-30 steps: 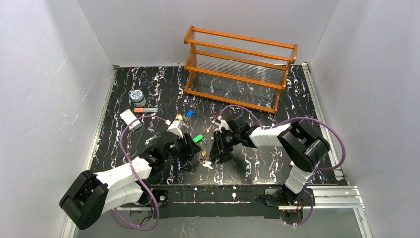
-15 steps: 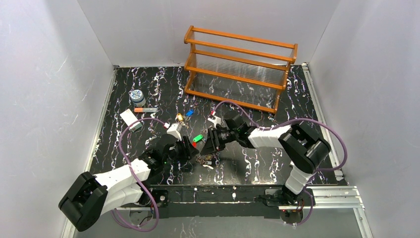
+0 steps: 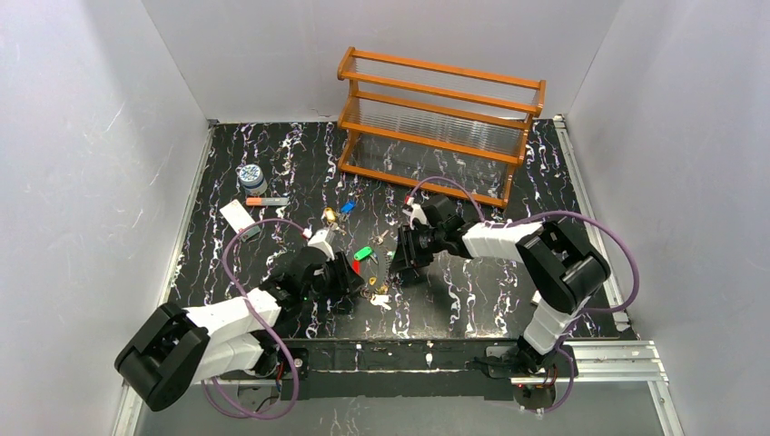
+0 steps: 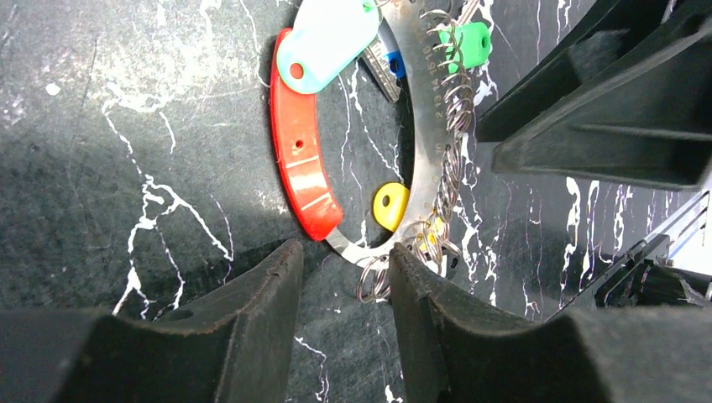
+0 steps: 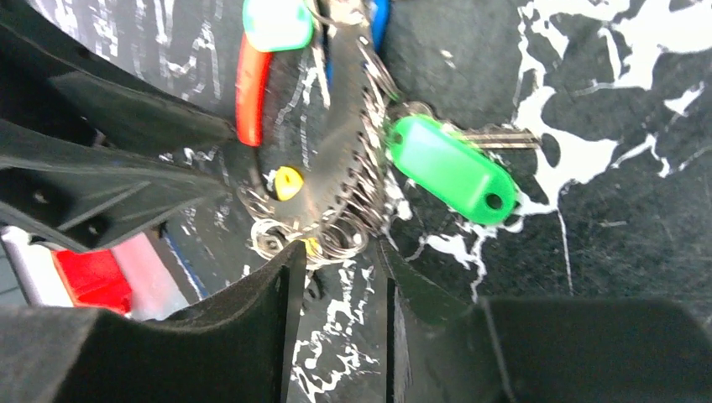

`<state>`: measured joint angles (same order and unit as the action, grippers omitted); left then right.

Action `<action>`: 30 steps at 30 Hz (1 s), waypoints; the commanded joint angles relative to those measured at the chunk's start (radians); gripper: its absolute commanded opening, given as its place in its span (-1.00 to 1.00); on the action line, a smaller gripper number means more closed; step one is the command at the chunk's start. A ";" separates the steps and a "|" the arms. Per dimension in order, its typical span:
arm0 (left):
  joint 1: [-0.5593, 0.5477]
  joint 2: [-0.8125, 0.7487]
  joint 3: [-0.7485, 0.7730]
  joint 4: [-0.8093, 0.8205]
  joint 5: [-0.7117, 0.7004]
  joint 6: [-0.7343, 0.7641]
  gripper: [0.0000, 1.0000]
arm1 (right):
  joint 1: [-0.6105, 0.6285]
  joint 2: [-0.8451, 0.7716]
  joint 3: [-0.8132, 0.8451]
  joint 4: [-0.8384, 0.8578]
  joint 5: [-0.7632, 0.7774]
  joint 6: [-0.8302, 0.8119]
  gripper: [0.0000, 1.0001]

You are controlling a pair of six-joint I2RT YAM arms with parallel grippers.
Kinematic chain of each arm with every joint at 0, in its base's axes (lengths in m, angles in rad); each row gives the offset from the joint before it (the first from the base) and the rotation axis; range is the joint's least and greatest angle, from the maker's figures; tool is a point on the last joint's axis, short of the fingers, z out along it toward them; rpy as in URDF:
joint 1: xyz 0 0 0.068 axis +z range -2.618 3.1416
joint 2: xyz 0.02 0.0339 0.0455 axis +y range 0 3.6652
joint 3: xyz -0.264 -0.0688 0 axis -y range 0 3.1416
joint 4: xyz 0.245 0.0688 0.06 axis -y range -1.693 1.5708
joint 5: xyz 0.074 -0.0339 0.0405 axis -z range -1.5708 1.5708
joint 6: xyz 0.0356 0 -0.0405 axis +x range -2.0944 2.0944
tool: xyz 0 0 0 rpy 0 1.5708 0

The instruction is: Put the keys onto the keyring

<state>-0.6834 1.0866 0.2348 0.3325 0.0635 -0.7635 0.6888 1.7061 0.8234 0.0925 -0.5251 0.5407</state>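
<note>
Left gripper (image 4: pixel 342 267): jaws apart, mouth at the small wire rings (image 4: pixel 374 281), nothing pinched. Keyring (image 4: pixel 424 168) lies flat on the black marbled table (image 3: pixel 508 300) between the two grippers. Yellow-headed key (image 4: pixel 390 204) sits inside the loop, green-headed key (image 5: pixel 445 168) just beside it. Right gripper (image 5: pixel 337 249): jaws apart, tips at the keyring's edge.

A row of small stamped numerals runs along the flat silvery band of the keyring (image 4: pixel 426 151) in the left wrist view. 13, 14 and 15 can be made out; the rest are too small or hidden behind the wire rings (image 4: pixel 456 126).
</note>
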 commanded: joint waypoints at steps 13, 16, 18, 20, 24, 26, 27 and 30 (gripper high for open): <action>-0.004 0.120 0.073 -0.086 -0.159 0.058 -0.79 | 0.088 0.107 -0.024 0.104 -0.126 0.047 -0.62; -0.004 0.111 0.112 -0.187 -0.245 0.082 -0.85 | 0.088 0.058 -0.064 0.143 -0.132 0.052 -0.63; -0.004 0.102 0.126 -0.214 -0.268 0.102 -0.83 | 0.088 0.019 -0.076 0.135 -0.115 0.038 -0.55; -0.003 0.089 0.145 -0.236 -0.272 0.123 -0.73 | 0.086 -0.031 -0.076 0.099 -0.062 0.015 -0.38; -0.004 0.055 0.151 -0.249 -0.239 0.152 -0.53 | 0.049 -0.133 -0.084 0.060 0.027 -0.009 -0.13; -0.003 0.034 0.141 -0.245 -0.230 0.155 -0.47 | 0.000 -0.158 -0.087 0.053 0.032 -0.021 -0.07; -0.004 0.023 0.133 -0.239 -0.214 0.154 -0.44 | -0.044 -0.161 -0.082 0.037 0.028 -0.035 -0.06; -0.004 -0.009 0.105 -0.186 -0.154 0.140 -0.35 | -0.125 -0.140 -0.050 0.015 -0.003 -0.073 -0.03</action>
<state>-0.6838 1.1316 0.3630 0.1307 -0.1387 -0.6342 0.6605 1.5562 0.7391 0.1551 -0.5396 0.5308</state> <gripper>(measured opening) 0.300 0.479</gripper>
